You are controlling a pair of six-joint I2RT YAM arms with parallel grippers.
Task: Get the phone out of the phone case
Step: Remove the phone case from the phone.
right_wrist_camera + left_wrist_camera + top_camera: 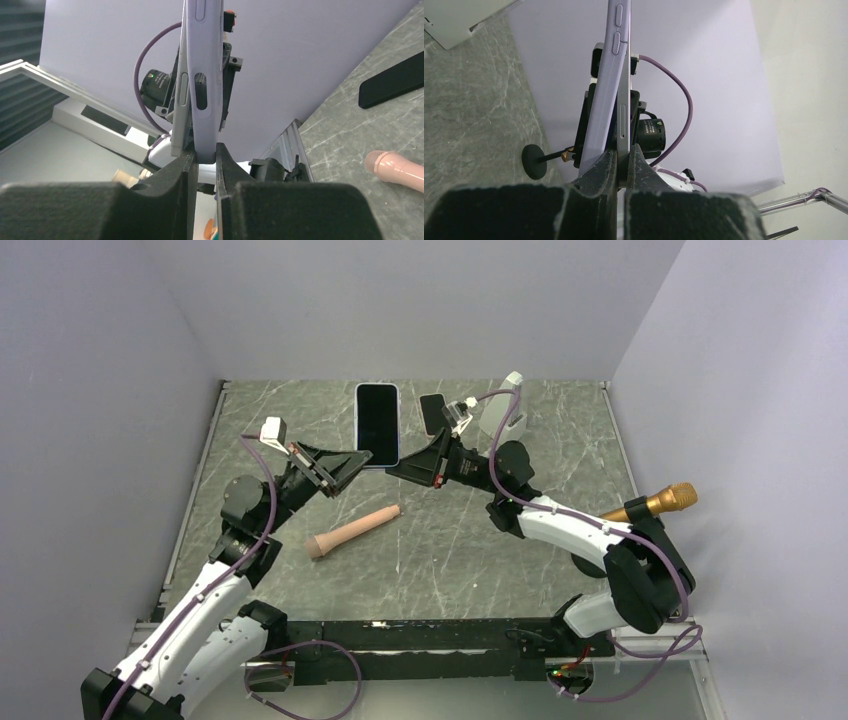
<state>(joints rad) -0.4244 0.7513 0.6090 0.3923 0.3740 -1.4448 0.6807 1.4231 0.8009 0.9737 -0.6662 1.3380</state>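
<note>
**While it is pinched from two sides, the phone (377, 425) stands lifted off the table (450, 560)**

From the top camera you see the phone with its dark screen facing up, and all places here are given from it. The left gripper (352, 462) meets the phone's near left corner. The right gripper (398, 468) meets its near right corner. A flat black slab (432, 413) lies on the table just right of the phone, with a white bottle (503, 405) beyond that. A pink microphone (355, 531) lies nearer the arm bases than the phone, and a gold microphone (655, 504) sits well off to the phone's right.

In the left wrist camera you look along the phone's edge. The left gripper's jaws are clenched on the silver phone frame (623, 125). The lilac phone case (599, 110) runs alongside, angled slightly away from the frame.

In the right wrist camera the right gripper (205, 159) has its jaws clamped on the lilac case wall (206, 60). The silver phone edge (180, 120) lies just beside that wall, outside the pinch. The pink microphone and the black slab show on the table to the phone's right.
</note>
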